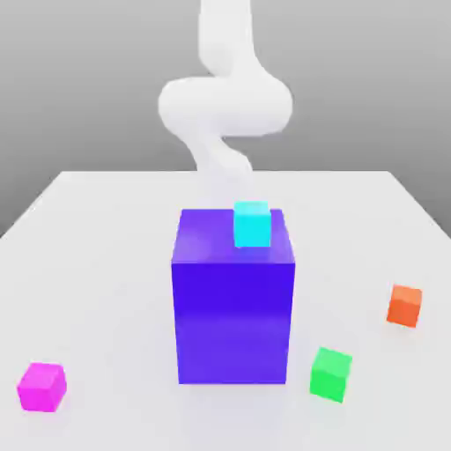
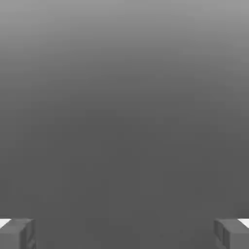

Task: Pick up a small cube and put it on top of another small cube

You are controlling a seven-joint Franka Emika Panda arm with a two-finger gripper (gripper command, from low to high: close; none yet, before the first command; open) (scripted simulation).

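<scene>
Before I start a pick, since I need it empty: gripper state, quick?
Gripper: open, fingers wide apart, nothing held between them.

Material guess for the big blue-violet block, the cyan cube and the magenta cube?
Blue-violet block: looks like smooth plastic, slightly glossy; faint lighter bands on its front. Could be painted wood.
Cyan cube: probably plastic, finish unclear; flat uniform color, no grain.
Magenta cube: plastic-looking, likely matte; even color, crisp edges, no visible highlight. Painted wood possible.

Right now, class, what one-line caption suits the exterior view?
Cyan cube on blue block; pink, green, orange cubes around it.
</scene>
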